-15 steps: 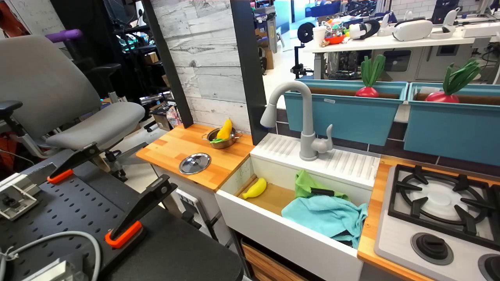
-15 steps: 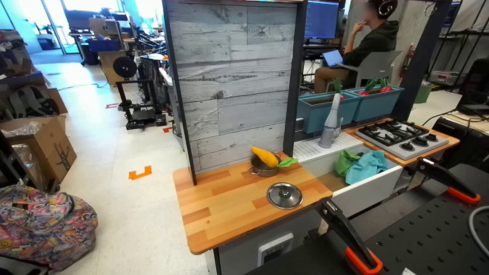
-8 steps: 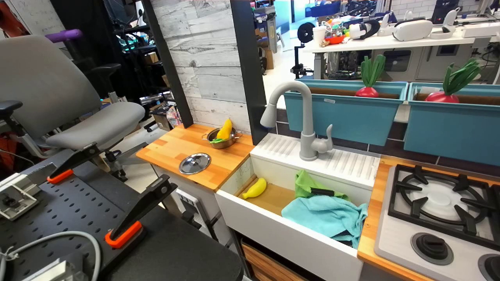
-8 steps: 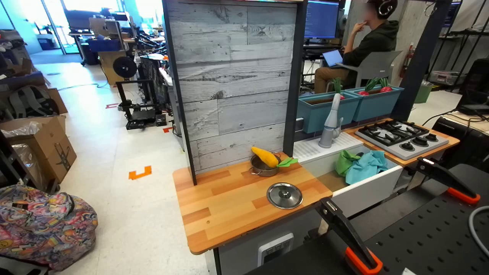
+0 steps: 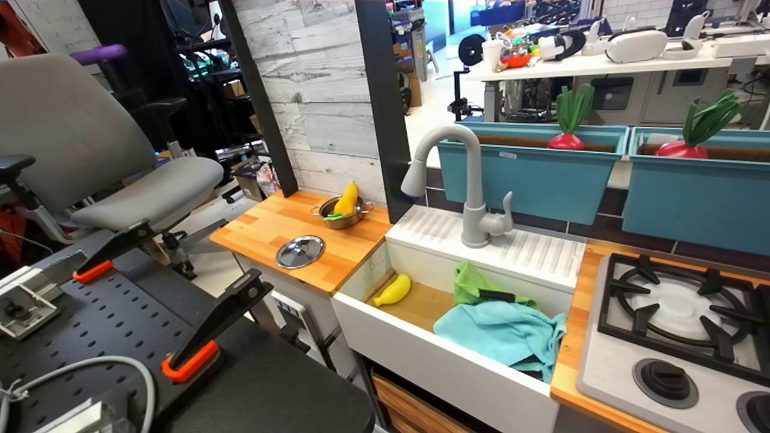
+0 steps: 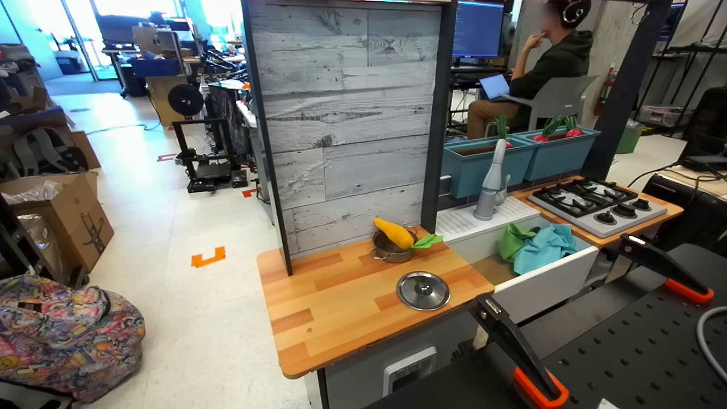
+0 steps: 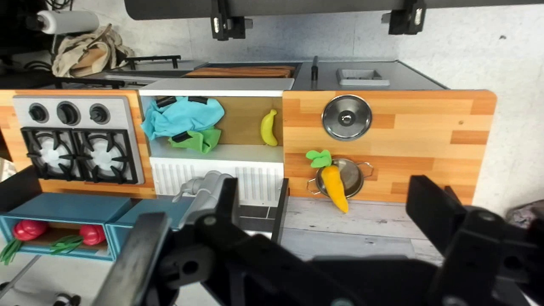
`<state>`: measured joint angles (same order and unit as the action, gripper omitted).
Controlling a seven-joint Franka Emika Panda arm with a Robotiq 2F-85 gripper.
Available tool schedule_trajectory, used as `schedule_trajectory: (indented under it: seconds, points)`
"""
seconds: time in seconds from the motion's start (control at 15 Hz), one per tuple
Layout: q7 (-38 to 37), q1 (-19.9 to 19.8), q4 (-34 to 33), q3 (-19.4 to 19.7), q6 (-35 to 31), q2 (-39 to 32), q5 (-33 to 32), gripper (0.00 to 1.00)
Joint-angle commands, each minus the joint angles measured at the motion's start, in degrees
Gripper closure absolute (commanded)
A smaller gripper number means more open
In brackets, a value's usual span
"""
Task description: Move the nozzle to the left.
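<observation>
Nozzle (image 5: 474,180), a grey gooseneck faucet spout, stands upright just right of centre in an exterior view, its spray head (image 5: 415,178) angled downward on the left and its lever handle (image 5: 499,221) at the base's right. That base sits on the ribbed white drainboard (image 5: 541,252), above the sink (image 5: 442,370) in the frame. Inside the sink lie a toy banana (image 5: 394,290) at the left and, at the right, a green cloth (image 5: 472,285) and a turquoise cloth (image 5: 499,331). On the wooden countertop (image 5: 258,230), left of centre, a yellow toy carrot (image 5: 346,200) leans in a steel pot (image 5: 343,223) near a round metal lid (image 5: 300,251). A gas cooktop (image 5: 716,388) occupies the lower right. In the wrist view the gripper (image 7: 325,191) fills the lower part, its fingers (image 7: 433,212) wide apart; the finger toward the left hides part of the nozzle.
</observation>
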<state>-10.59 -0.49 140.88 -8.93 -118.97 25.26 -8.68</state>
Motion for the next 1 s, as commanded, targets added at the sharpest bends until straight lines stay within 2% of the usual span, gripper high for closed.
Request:
schedule_trajectory:
  seconds: [0.0,0.47,0.73,0.87,0.93]
  points:
    - [-0.2,-2.1,0.1,3.0,-6.3,-3.2,-3.3,0.0]
    - [3.9,-5.6,1.4,12.0,-19.9,-9.0,0.5,0.0]
    - [3.9,-8.7,-0.7,16.5,-26.1,-17.3,1.9,0.0]
    - [4.5,-9.5,-2.4,18.4,-26.7,-21.3,4.3,0.0]
    - [2.9,-9.2,0.4,16.9,-25.2,-16.7,1.7,0.0]
